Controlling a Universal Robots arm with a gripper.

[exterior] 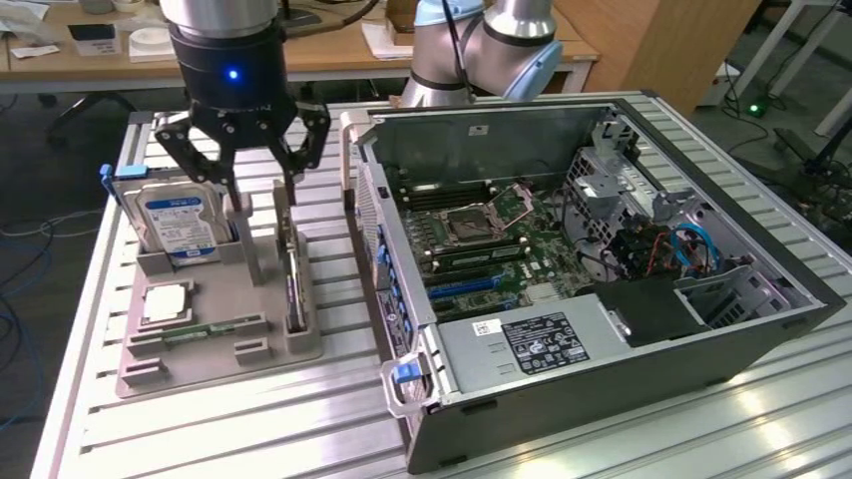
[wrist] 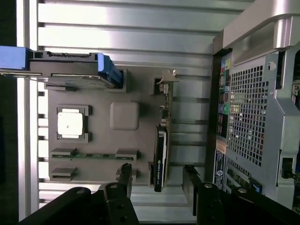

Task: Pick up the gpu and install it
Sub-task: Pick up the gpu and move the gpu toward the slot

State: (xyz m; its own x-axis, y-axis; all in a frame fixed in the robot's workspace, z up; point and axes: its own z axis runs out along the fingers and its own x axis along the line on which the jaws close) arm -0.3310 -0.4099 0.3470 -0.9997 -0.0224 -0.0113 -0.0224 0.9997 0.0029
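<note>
Black gpu (exterior: 294, 284) directly under end effector (exterior: 259, 200)

Bright, even room light falls from above. The ribbed aluminium bench (exterior: 759, 419) throws white glare streaks at the exterior view's lower right, and washed-out bands in the wrist view. The computer case (exterior: 600, 389) interior sits in soft shadow; a blue indicator light (exterior: 234, 73) glows.

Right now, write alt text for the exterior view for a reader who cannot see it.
An open gripper hangs over the gpu, a slim dark card standing on edge in a grey tray beside a hard drive. An open computer case lies at the exterior view's right.
</note>
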